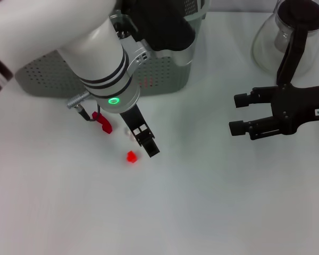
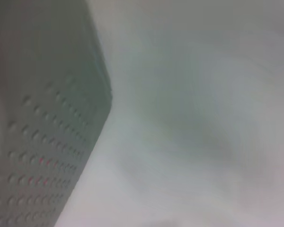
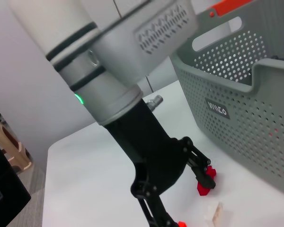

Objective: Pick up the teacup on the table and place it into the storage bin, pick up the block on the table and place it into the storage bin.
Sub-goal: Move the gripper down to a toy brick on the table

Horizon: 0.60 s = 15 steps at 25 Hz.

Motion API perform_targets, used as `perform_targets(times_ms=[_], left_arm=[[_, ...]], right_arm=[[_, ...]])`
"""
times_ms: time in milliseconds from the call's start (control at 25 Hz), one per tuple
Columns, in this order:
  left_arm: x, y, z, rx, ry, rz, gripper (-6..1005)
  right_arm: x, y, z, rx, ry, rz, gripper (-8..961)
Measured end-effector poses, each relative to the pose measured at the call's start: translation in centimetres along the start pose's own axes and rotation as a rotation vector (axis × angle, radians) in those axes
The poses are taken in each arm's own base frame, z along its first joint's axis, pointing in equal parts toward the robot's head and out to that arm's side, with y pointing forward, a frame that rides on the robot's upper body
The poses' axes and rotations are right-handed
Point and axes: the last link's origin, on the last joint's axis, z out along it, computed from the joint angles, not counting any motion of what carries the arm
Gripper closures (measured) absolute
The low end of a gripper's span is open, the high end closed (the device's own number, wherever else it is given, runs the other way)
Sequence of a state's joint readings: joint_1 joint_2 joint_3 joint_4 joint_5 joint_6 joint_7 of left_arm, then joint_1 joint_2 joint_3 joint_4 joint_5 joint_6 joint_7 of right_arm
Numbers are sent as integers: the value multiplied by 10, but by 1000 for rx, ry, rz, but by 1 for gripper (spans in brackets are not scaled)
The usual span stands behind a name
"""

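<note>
The left claw [image 1: 148, 144] hangs low over the white surface [image 1: 212, 202], just in front of the storage bin [image 1: 165, 74]; its black fingers [image 1: 143, 139] point down toward five o'clock, and they stand wide apart. The small red block [image 1: 131, 156] lies on the surface just beside the fingertips, at about eight o'clock from them, apparently not held; in the right wrist view only a sliver of it shows below the claw [image 3: 181, 223]. A small pale piece [image 3: 214, 211] lies near it, between the claw and the bin's wall; a red piece lies on the surface at ten o'clock from the block.

The storage bin stands at the far side, around twelve o'clock, its perforated grey-green wall [image 3: 255, 118] carrying a black label [image 3: 217, 108].

The right claw [image 1: 243, 113] hovers well apart at three o'clock, its jaws spread wide and holding nothing; a glass carafe [image 1: 290, 32] stands behind it at one o'clock. I see no teacup.
</note>
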State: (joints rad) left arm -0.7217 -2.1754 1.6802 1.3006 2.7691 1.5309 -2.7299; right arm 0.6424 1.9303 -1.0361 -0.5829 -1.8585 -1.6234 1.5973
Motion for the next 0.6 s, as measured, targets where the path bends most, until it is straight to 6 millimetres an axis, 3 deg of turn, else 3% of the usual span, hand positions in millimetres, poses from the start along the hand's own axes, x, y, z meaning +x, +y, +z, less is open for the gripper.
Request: perform_targets(times_ms=[600], left_arm=[[5,-15,26,40,-53,-76,114]], right_arm=[[4,-1,4,10,20,-17,38]])
